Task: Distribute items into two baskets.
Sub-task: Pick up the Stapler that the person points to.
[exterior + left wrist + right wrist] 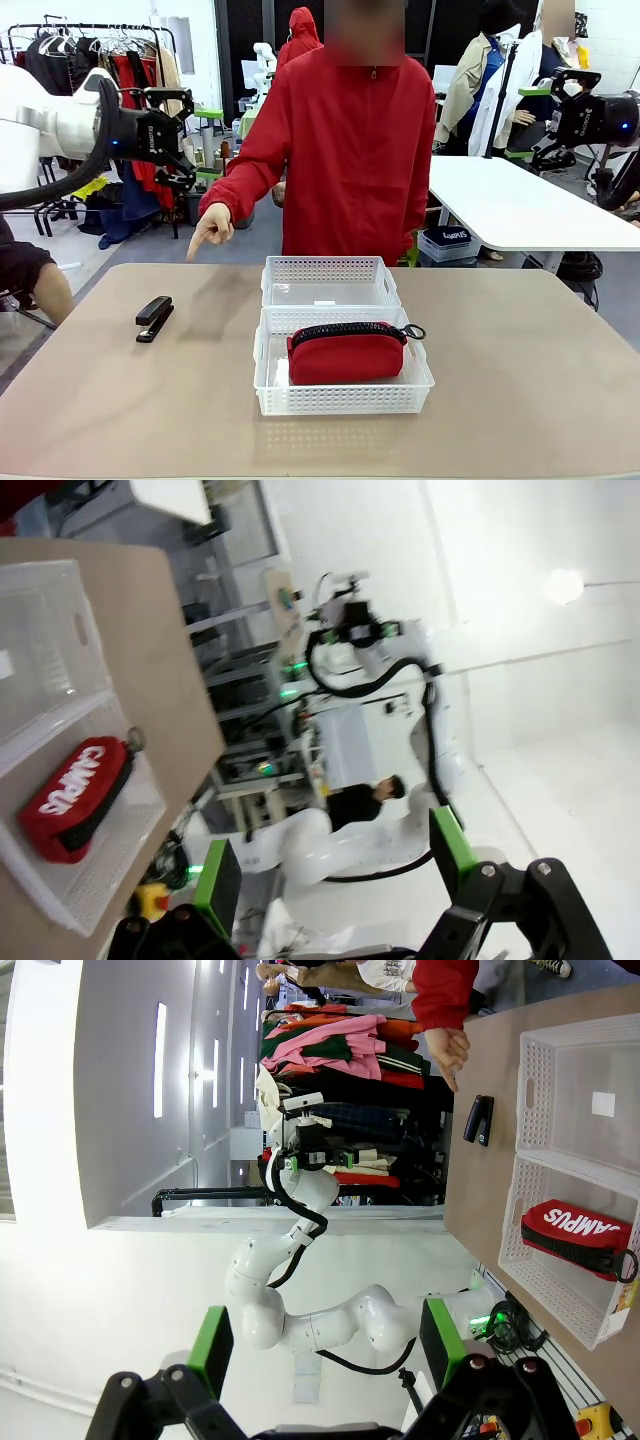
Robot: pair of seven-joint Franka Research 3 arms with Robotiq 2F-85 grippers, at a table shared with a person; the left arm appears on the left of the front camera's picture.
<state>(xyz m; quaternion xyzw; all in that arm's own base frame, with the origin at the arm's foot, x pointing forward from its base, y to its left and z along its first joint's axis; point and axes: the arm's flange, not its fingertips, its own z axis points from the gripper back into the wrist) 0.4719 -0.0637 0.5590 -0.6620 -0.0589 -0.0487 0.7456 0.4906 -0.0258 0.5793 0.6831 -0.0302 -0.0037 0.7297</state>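
My two pincers hang above the table (500,380), jaws spread wide and gripping nothing: my left gripper (178,138) up at the left edge, my right gripper (558,118) up at the far right. The red pouch (345,355) lies zipper-up in the nearer basket (340,402), which touches the farther basket (330,268) behind it. The black stapler (154,318) lies on the table to my left of both baskets. Beyond it, the person's hand (210,228) points a finger down.
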